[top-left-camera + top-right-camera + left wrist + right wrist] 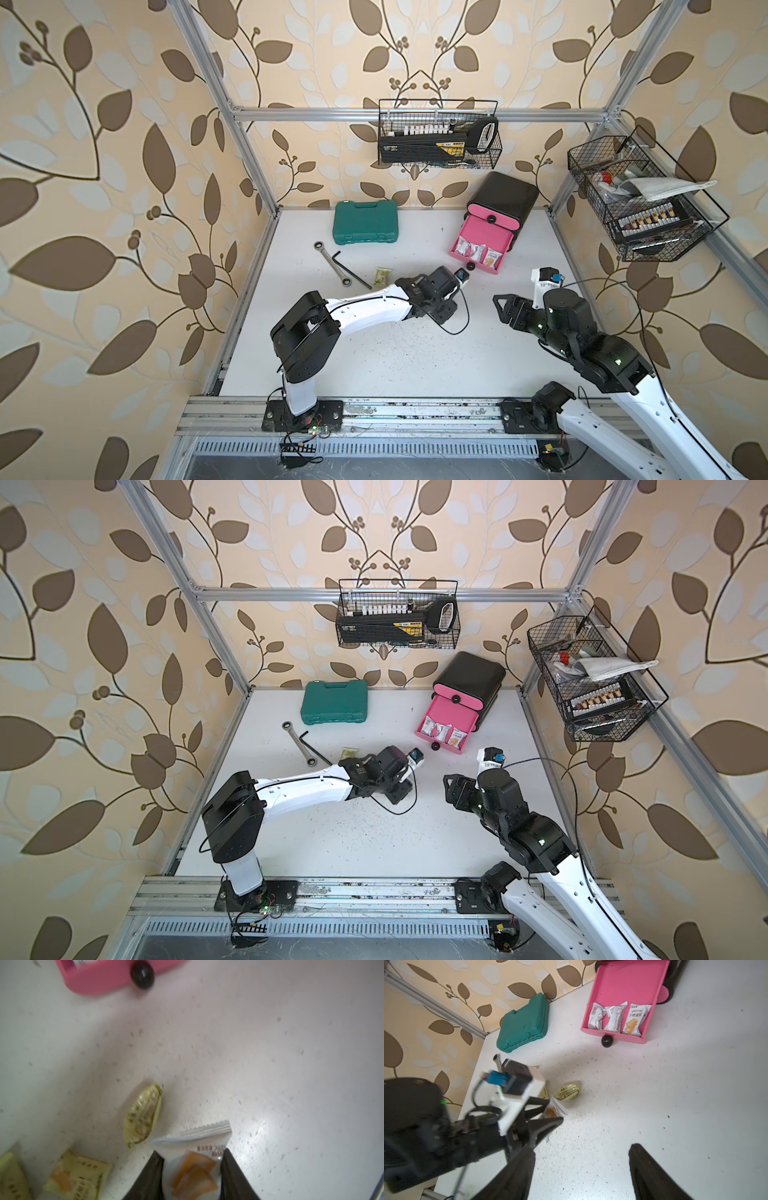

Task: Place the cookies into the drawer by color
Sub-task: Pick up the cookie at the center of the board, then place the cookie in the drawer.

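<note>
Between the left fingers [150, 1176], closed to a narrow gap: white packet [193, 1165] with an orange biscuit picture, crimped end sticking out past the tips. Lifted off the table [395, 353]. Just beside that grip, lying on the table: rounded yellow-green packet [143, 1113]. Near it, at the edge of the left wrist view and blurred: second yellow-green packet [79, 1176] and third yellow-green packet [10, 1178].

Spread wide, with nothing between them: right fingers [652, 1174], over bare table, beside the left gripper [553, 1112] and apart from it.

Toward the back right of the table in both top views: black cabinet [505, 199] with one pink drawer [478, 249] pulled out, round black knob [142, 974] on its front. Lying in that drawer, side by side against the front wall: three white packets [615, 1016], one of them with the orange picture. Between the held packet and the drawer front: the rounded yellow-green packet, then bare table.

Toward the back left: green case [365, 222], with wrench [332, 259] and hex key [353, 270] lying just in front of it.
</note>
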### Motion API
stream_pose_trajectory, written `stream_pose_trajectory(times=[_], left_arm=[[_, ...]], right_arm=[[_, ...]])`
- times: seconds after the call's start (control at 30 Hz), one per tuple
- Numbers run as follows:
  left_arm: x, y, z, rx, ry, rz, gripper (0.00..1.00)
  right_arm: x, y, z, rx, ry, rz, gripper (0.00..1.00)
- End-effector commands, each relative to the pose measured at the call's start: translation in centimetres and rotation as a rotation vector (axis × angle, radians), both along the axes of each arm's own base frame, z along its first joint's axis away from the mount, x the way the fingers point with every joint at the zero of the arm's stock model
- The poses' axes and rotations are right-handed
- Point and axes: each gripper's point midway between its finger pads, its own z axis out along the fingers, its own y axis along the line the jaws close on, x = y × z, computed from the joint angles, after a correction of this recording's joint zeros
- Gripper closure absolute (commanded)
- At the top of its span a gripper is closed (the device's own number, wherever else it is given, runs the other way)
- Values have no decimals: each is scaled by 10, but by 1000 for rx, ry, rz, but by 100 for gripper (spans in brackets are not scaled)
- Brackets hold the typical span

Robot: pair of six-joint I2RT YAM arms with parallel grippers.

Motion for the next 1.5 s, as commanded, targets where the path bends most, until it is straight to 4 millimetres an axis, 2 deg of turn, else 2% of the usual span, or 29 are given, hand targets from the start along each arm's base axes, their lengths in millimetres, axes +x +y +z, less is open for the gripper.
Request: stream_pose_trajectory(times=[0.0, 0.07, 0.2, 0.37, 0.5, 0.63, 0.83, 1.0, 1.1, 1.23, 1.37, 1.47], left_arm=[[44, -6, 38, -98, -53, 105, 74], [71, -13, 52, -143, -62, 144, 74], [123, -21, 66, -222, -56, 244, 75], [185, -30, 65, -433, 143, 460, 77], [213, -50, 58, -584, 282, 577, 80], [228, -71, 51, -707, 374, 629, 82], [243, -90, 33, -859, 477, 713, 88], [248, -117, 50, -1003, 474, 651, 87], [247, -129, 56, -1056, 445, 630, 79], [250, -131, 56, -1083, 417, 635, 57], [248, -132, 64, -1081, 400, 605, 31], [243, -131, 75, -1062, 387, 577, 20]], right_arm=[[-3, -22, -13, -36, 30, -127, 26], [-4, -29, -15, -46, 41, -163, 26], [-8, -42, -21, -46, 67, -251, 26], [-14, -56, -27, -43, 86, -350, 26], [-14, -57, -26, -43, 81, -352, 26], [-15, -57, -23, -43, 73, -348, 26], [-20, -64, -19, -59, 70, -359, 25], [-23, -68, -17, -81, 59, -361, 25], [-23, -70, -16, -91, 53, -363, 25], [-23, -70, -13, -97, 49, -360, 24], [-23, -70, -14, -96, 50, -358, 24], [-21, -67, -13, -88, 53, -350, 24]])
